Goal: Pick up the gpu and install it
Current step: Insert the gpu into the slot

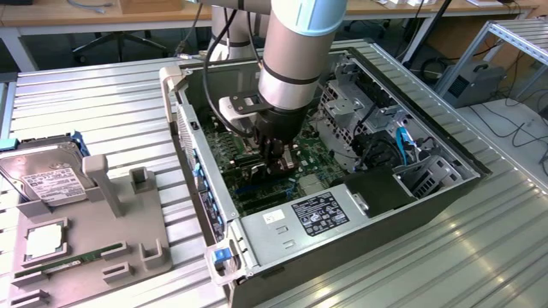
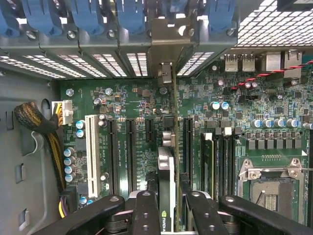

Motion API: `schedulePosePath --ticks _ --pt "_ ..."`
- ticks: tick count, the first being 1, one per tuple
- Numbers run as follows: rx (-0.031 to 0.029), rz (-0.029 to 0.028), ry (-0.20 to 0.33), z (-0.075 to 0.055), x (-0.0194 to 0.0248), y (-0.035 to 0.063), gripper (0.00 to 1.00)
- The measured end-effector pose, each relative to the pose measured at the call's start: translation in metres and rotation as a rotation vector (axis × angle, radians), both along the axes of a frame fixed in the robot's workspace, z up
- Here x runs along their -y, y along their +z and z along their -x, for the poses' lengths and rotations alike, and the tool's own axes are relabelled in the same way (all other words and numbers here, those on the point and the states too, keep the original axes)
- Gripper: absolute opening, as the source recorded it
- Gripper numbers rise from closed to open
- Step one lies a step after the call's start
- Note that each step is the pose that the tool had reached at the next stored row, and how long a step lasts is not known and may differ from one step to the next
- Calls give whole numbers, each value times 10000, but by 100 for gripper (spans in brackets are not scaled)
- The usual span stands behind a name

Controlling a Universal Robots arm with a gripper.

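Ribbed aluminium tabletop (image 1: 111, 96), exterior view.

Near, at the exterior view's left: grey plastic fixture tray (image 1: 94, 218). It carries a slim green memory stick (image 1: 73, 262) at its near edge, a square silver processor chip (image 1: 43, 240) behind that, and a boxy silver hard drive with a white label (image 1: 41, 176) at its far end.

Centre: open dark-grey computer case (image 1: 402, 205) lying on its side, interior facing up. A silver power supply box with a black label (image 1: 299, 218) sits in the near end of the case.

The silver and blue robot arm (image 1: 299, 51) comes straight down into the case. The black tool (image 1: 276, 165) is low over the green motherboard (image 1: 321, 154).

Wrist view: the tool is closed narrow, with its black fingers (image 2: 145, 210) clamped on either side of the gpu (image 2: 167, 166), a thin dark circuit-board card with a silvery metal end bracket, seen edge-on. The card stands upright on its edge, in line with one of the black expansion slots, to the side of the long white slot (image 2: 91, 147). Its end bracket (image 2: 165, 44) sits at the rear wall of the case, between perforated slot covers, under the row of blue plastic latches (image 2: 88, 14). I cannot tell whether the card edge is fully down in the slot.

Far: wooden desks (image 1: 102, 13); an aluminium frame (image 1: 514, 38) at the exterior view's right.
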State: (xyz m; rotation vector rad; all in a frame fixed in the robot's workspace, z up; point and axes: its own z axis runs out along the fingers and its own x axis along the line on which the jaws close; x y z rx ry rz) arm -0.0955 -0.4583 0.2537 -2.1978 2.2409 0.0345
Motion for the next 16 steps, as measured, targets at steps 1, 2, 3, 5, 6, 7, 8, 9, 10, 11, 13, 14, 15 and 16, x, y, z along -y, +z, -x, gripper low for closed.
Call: schedulePosePath --ticks 1,2,3,5,6,7,8,9,10,11,13,14,15,16 --pt "3 -5 0 0 0 -5 27" --pt "4 -8 0 0 -1 -12 27" --pt "0 -2 0 0 0 -14 27" --pt "2 -6 0 0 0 -20 27" --pt "2 -5 0 0 0 -21 27" --pt "2 -5 0 0 0 -22 27" --pt "2 -6 0 0 0 -22 27" --pt "2 -6 0 0 0 -22 27" --pt "3 -6 0 0 0 -22 27" --pt "7 -17 -1 -1 -2 -27 28" --pt "3 -7 0 0 0 -22 40" --pt "2 -6 0 0 0 -22 46" --pt "3 -7 0 0 0 -22 46" --pt "1 -3 1 -1 0 -2 46"
